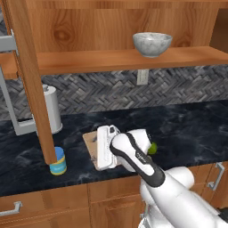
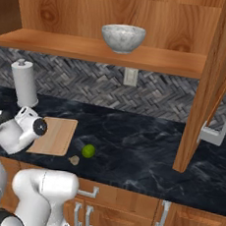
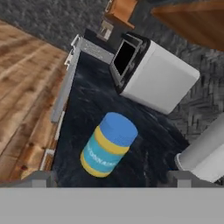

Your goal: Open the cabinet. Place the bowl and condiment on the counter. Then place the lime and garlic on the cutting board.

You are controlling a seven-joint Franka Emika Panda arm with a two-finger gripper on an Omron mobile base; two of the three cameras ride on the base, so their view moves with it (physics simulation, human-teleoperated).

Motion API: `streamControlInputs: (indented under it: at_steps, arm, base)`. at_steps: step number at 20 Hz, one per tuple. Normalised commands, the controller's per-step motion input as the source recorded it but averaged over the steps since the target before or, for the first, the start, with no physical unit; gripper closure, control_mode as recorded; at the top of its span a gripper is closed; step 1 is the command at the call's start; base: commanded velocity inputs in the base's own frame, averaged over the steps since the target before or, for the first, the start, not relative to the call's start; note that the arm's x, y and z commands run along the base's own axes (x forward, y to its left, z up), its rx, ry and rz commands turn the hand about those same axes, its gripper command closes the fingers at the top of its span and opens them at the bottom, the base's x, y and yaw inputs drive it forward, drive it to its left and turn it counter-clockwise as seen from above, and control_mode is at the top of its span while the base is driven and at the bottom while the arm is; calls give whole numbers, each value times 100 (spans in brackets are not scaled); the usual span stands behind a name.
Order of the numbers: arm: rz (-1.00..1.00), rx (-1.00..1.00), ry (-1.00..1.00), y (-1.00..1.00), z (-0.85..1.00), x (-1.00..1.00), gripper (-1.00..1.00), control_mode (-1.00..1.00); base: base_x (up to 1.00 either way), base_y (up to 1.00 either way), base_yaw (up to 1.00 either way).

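- Open door of the warm brown wood wall cabinet [image 1: 31, 84], raised-panel with a grey bar handle: swung out, its lower corner just above the jar. Risk: the arm clips this door edge if it lifts straight up from the jar.
- Small cylindrical condiment [image 1: 58, 161], blue lid, yellow body, light blue label band: upright on the dark marbled stone counter [image 1: 187, 129], left of the board, near the front edge. Risk: a nudge sends it off the front edge.
- Tall white paper-towel roll [image 1: 52, 108]: behind the jar, against the backsplash.
- Two-finger gripper [image 3: 109, 179]: jaws spread wide, empty, aimed at the jar.
- Flat light-wood cutting board [image 2: 53, 135]: right of the jar, bare, partly under the arm.
- Tiny tan-beige garlic [image 2: 74, 160]: off the board's right front corner; small, easily missed or flicked away.
- Small bright green lime [image 2: 88, 151]: just right of the garlic; likely to roll.
- Round grey-white speckled stone-look bowl [image 2: 123, 38]: on the cabinet shelf, above and right of the board, not yet brought down; a wide rim could slip.
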Motion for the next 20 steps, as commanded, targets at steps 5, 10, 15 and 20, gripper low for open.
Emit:
streamControlInputs:
  at_steps: [5, 10, 15, 20]
  arm:
    - [-64, -1, 0, -52, 39, -2, -100, -100]
    - [-64, 0, 0, -51, 32, -19, -100, -100]
    - [-47, 5, 1, -53, 19, -26, -100, -100]
    - [-27, 11, 3, -69, 27, -29, -100, -100]
  base:
    - [0, 0, 0]
    - [0, 0, 0]
    - [0, 0, 0]
    - [0, 0, 0]
